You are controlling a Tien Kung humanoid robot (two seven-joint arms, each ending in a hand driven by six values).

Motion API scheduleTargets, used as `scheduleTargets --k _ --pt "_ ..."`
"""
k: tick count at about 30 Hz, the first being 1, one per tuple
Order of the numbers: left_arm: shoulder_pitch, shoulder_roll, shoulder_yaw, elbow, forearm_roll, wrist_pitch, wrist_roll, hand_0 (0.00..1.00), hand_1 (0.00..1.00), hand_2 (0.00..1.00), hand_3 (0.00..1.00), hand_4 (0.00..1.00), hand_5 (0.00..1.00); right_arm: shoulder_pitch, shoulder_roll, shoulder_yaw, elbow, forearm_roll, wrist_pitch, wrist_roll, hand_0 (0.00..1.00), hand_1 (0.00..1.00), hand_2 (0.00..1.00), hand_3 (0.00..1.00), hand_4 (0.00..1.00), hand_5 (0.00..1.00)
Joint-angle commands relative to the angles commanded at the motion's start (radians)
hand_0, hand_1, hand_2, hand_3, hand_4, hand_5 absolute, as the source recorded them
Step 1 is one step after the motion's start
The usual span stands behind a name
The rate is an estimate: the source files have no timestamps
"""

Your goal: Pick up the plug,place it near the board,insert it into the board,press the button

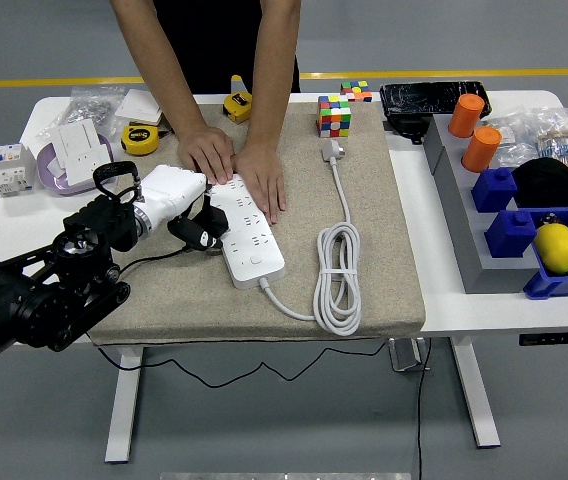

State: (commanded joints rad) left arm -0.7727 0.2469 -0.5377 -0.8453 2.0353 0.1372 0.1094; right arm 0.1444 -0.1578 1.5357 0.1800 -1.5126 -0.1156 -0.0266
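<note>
Left hand (179, 200) reaches in from the left, fingers (204, 215) clamped on the black plug (197, 234), holding it against the left edge of the white board (246, 231) on the mat (364, 250). A person's hands (234, 165) press down on the board's far end.

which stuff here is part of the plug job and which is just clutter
In the job: left hand, black plug, white power strip, the person's hands steadying it.
Clutter: rubik's cube, tape measures, lemon, orange cylinders.
</note>
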Motion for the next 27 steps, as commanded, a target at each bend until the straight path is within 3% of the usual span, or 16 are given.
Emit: scheduleTargets --k 27 --pt "-0.001 0.003 0.014 -0.002 0.023 0.004 -0.001 0.256 0.137 0.193 0.252 0.898 0.370 0.001 -0.003 -0.001 0.000 0.002 -0.001 0.001 0.998 0.885 0.786 0.838 0.998 0.818"
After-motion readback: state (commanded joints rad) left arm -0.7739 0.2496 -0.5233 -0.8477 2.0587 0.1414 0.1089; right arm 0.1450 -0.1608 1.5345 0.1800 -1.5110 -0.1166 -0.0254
